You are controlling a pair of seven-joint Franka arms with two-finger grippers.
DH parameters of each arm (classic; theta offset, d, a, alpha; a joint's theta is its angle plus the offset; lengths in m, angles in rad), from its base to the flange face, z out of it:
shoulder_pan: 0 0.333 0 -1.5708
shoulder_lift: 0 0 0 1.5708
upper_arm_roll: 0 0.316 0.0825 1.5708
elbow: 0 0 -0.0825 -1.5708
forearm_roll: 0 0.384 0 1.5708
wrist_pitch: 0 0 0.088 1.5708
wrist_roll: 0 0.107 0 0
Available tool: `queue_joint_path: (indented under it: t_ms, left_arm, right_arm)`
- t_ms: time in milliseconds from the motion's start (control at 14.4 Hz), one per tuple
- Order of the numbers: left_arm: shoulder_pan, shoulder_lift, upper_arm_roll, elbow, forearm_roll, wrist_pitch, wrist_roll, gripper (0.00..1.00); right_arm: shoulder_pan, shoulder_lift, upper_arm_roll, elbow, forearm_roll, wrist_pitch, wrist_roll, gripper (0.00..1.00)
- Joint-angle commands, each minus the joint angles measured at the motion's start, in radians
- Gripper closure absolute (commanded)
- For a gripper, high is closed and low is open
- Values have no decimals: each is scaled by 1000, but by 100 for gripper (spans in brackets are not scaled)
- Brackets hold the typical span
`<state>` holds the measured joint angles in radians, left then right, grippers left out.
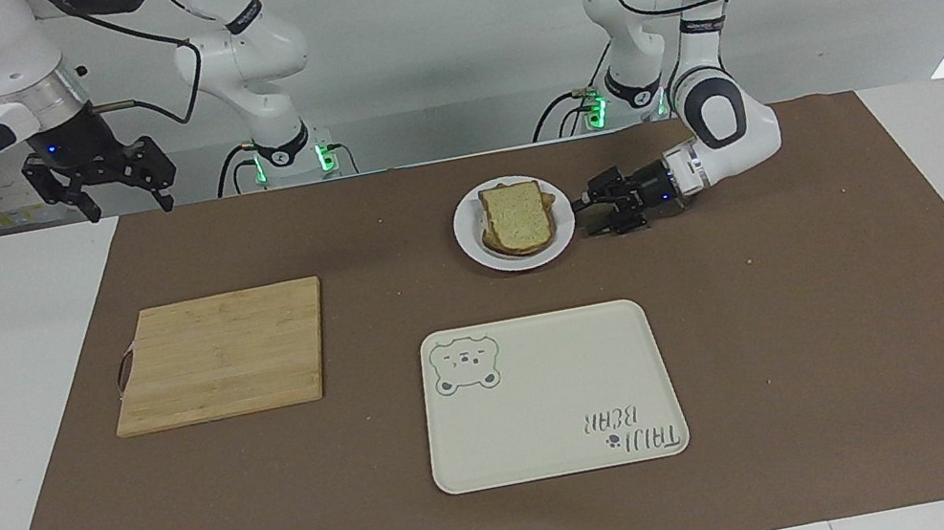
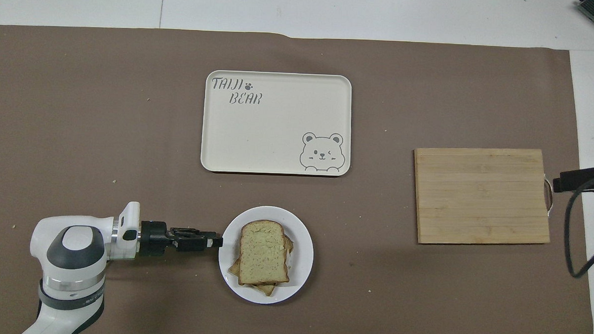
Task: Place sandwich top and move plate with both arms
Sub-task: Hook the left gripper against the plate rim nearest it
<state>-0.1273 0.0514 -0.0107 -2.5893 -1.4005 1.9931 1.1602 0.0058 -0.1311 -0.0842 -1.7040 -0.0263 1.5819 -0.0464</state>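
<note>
Where the left gripper (image 1: 588, 218) lies low and level at the plate (image 1: 474, 250), its tips reach the rim on the side toward the left arm's end of the table; the fingers look parted about the rim, though contact can't be confirmed. The sandwich top (image 1: 514, 215) sits on the stack on the plate, long axis running toward and away from the robots, its rounded end seemingly the farther one. The right gripper (image 1: 120, 196) waits raised with fingers spread, over the table edge near the cutting board (image 1: 221, 355).
</note>
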Motion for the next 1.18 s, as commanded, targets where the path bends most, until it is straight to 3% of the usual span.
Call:
queue_joint_path:
  t_ms: [0, 416, 624, 763, 902, 1110]
  left_arm:
    - [-29, -30, 9, -44, -37, 30, 21, 35]
    - [-58, -39, 9, -75, -84, 38, 21, 43]
    - [-106, -42, 8, -84, -123, 78, 21, 48]
    - [-120, -48, 8, -91, -138, 84, 21, 65]
    - [-117, -47, 9, -89, -147, 81, 21, 87]
    - [-104, -47, 9, -89, -155, 78, 23, 100]
  right_arm:
    - [0, -4, 15, 0, -3, 0, 29, 0]
    - [43, -39, 26, -55, -1, 1, 71, 0]
    - [37, -21, 23, -25, 43, -17, 123, 0]
    - [31, 2, 18, 6, 48, -34, 123, 0]
    - [31, 11, 17, 17, 39, -42, 120, 0]
    - [31, 13, 17, 17, 10, -40, 59, 0]
